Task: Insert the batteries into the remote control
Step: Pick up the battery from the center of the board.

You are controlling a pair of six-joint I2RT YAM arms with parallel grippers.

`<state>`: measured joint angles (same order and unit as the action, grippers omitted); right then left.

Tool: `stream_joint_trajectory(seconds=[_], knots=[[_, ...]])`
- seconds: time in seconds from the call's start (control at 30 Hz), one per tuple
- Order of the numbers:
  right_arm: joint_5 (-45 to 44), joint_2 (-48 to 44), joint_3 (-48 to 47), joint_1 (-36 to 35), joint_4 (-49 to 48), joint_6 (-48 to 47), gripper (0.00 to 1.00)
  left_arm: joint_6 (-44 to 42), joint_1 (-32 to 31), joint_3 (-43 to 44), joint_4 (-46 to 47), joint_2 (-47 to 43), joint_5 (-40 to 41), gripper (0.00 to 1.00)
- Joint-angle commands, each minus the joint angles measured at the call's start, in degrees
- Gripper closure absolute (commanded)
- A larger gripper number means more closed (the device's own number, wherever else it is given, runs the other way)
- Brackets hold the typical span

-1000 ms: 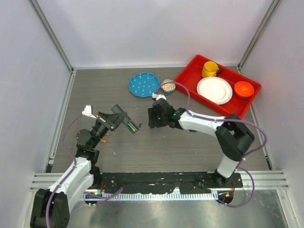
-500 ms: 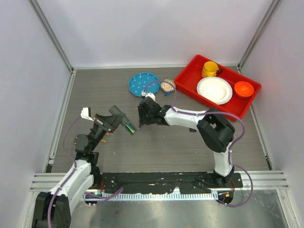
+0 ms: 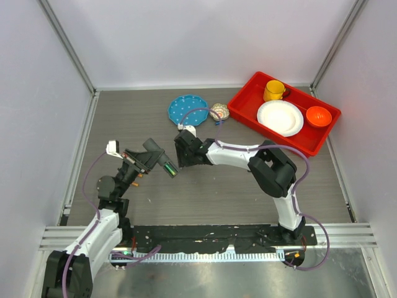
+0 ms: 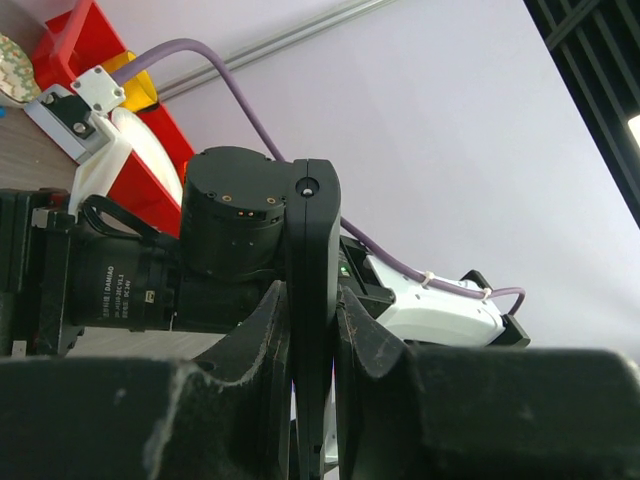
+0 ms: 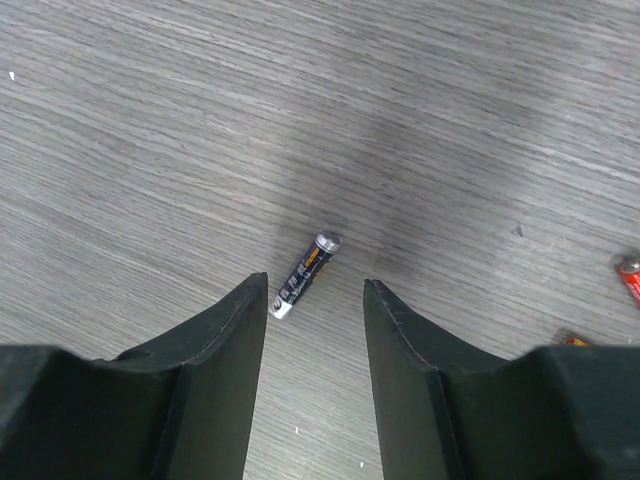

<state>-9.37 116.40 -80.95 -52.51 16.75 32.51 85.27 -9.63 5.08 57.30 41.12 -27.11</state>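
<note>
My left gripper [image 3: 154, 156] is shut on the remote control [image 3: 166, 165], a slim black bar held up off the table, with a green patch at its free end. In the left wrist view the remote control [image 4: 312, 300] stands edge-on, pinched between both fingers. One battery [image 5: 305, 273], dark with a silver cap, lies on the wood-grain table. My right gripper [image 5: 315, 290] hovers over it, open, the battery just ahead of the gap and close to the left fingertip [image 5: 250, 300]. In the top view the right gripper [image 3: 180, 154] sits just right of the remote's end and hides the battery.
A blue plate [image 3: 187, 110] and a patterned round object [image 3: 219, 112] lie behind the grippers. A red tray [image 3: 248, 93] at the back right holds a yellow cup [image 3: 273, 90], a white plate [image 3: 280, 117] and an orange bowl [image 3: 318, 115]. Small orange sticks [image 5: 628, 272] lie nearby.
The right arm has swung left, bringing its gripper close to the remote's end, and its jaws have narrowed somewhat. The left arm has shifted only slightly, the remote still in its grip.
</note>
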Motion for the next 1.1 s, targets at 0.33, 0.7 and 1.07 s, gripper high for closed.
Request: stream_joint_trajectory(seconds=[0.33,0.7,1.07], knots=[[-2.1,6.0,-5.3,-0.8,5.2,0.2,0.66,0.2,0.3,-0.6,3.1,-0.4,-1.3,1.0],[-4.3,4.4,-1.6,-0.5,6.6,-0.9,0.9,-0.5,0.3,-0.9,2.6,-0.2,-1.3,1.0],[-7.2,-15.5,7.6,3.0,7.5,-3.4,0.99,-2.2,0.3,-0.1,0.3,0.6,-2.2,1.0]])
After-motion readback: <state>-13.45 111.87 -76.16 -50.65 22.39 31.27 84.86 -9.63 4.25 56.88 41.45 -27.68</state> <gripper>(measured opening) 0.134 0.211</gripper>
